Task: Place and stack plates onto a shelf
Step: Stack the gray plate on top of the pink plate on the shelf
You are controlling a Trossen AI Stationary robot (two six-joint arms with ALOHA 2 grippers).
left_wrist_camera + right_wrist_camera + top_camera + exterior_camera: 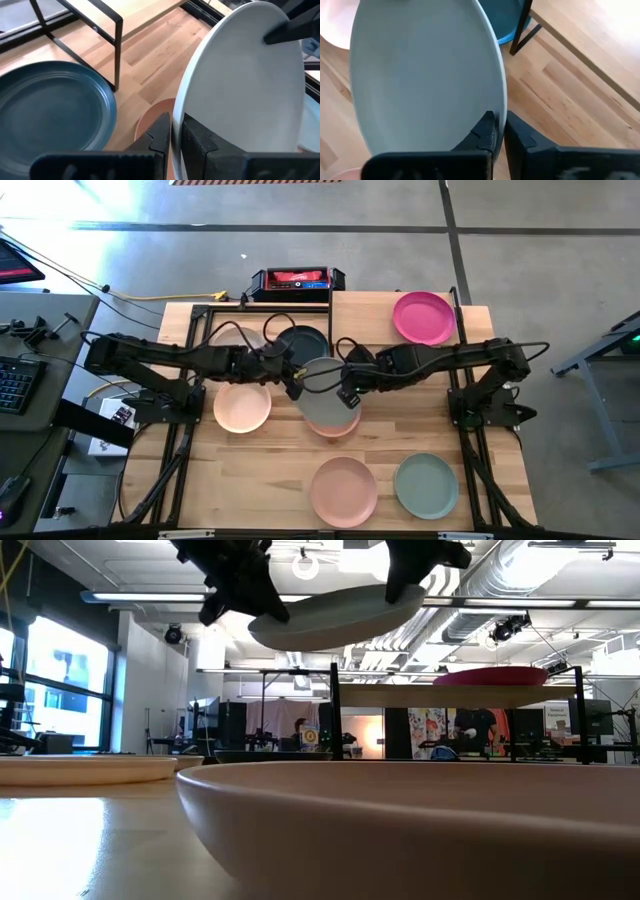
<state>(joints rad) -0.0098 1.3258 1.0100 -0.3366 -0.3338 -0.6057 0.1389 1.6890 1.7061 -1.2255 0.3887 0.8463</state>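
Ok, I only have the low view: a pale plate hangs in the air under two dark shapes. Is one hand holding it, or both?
Observer: Both. The left hand pinches one edge of the pale plate.
Operator: And the right one?
Observer: The right hand is shut on the opposite edge.
Operator: What lies under the plate?
Observer: A salmon plate on the table, mostly covered when seen from above.
Operator: Anything close to the shelf legs?
Observer: A dark blue plate lies flat on the table right beside a black shelf post.
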